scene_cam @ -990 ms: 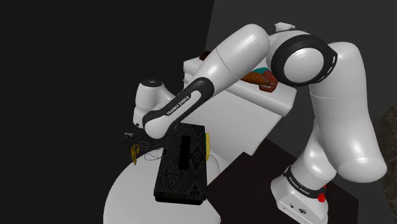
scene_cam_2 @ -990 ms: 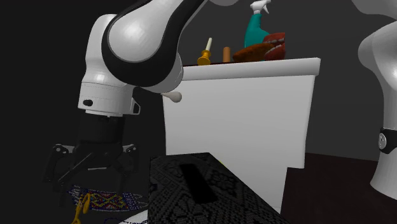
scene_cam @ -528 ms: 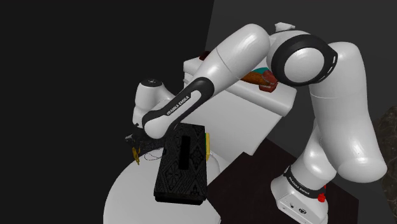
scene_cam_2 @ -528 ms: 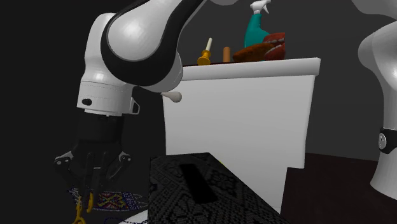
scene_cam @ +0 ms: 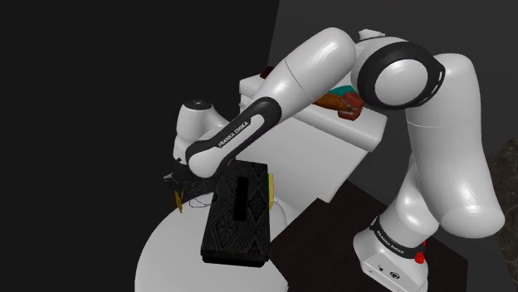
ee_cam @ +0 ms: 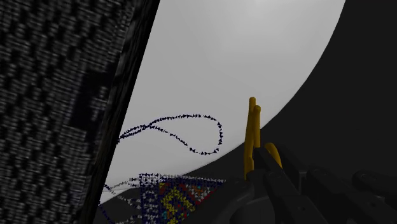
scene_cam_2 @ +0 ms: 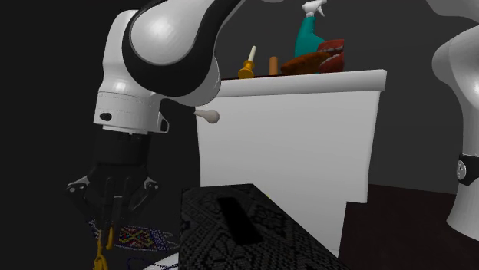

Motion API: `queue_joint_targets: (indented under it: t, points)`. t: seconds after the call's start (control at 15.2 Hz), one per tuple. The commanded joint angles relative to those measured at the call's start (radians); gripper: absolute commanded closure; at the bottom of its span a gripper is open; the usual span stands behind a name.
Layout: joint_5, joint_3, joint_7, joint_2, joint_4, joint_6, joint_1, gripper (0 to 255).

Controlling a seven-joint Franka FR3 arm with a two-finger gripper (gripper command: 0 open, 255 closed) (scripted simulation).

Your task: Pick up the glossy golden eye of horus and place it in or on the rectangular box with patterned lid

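The golden eye of horus (ee_cam: 252, 133) is a thin, glossy yellow piece that stands up from between my black fingers (ee_cam: 275, 186). My gripper (ee_cam: 259, 170) is shut on it. In the second exterior view the gripper (scene_cam_2: 110, 224) points down over the round white table, and the golden piece (scene_cam_2: 100, 250) hangs from its tips. In the shoulder view the golden piece (scene_cam: 178, 201) shows just below the hand, close to the box. The rectangular black box with a patterned lid (scene_cam: 238, 214) (scene_cam_2: 238, 238) (ee_cam: 57, 108) lies next to the gripper, and a dark slot runs along its lid.
A beaded, multicoloured band with a thin looped cord (scene_cam_2: 137, 238) (ee_cam: 170, 200) lies on the round white table (scene_cam: 166, 249) (ee_cam: 242, 57) under the hand. A white counter (scene_cam_2: 307, 138) behind carries a teal spray bottle (scene_cam_2: 309, 34) and brown items. Black area lies past the table's edge.
The fingers have closed from wide open onto the golden piece. The hand has since risen a little with the piece in its tips. The box has not moved.
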Motion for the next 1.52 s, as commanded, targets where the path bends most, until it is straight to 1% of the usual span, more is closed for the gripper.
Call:
queue_joint_targets:
  t: [0.0,0.79,1.45]
  points:
    - [0.0,0.0,0.002,-0.023,-0.005,-0.018,0.0,255]
    - [0.002,0.002,0.009,-0.142,-0.013,-0.13,-0.003,255]
    - [0.003,0.004,0.015,-0.226,0.006,-0.233,-0.005,255]
